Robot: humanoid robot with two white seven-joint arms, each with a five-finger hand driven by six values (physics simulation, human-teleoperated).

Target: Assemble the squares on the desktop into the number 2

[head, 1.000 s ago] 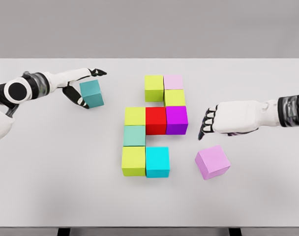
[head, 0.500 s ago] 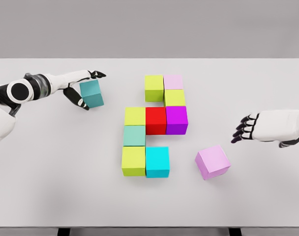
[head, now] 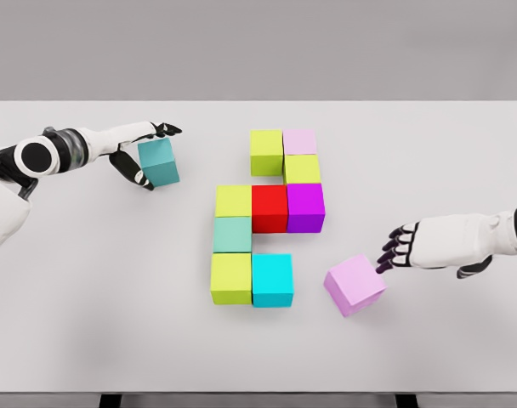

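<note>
While my left hand (head: 144, 153) cups the teal cube (head: 159, 161) far left, my right hand (head: 428, 248), fingers loosely curled, grasping nothing, touches the lilac cube's (head: 354, 284) right corner; the cyan cube (head: 272, 280) ending the bottom row lies leftward.

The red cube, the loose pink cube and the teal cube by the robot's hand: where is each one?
red cube (head: 269, 209), head view, middle of its top face.
loose pink cube (head: 353, 282), head view, middle of its top face.
teal cube (head: 159, 161), head view, its front face, between the left hand's fingers.
</note>
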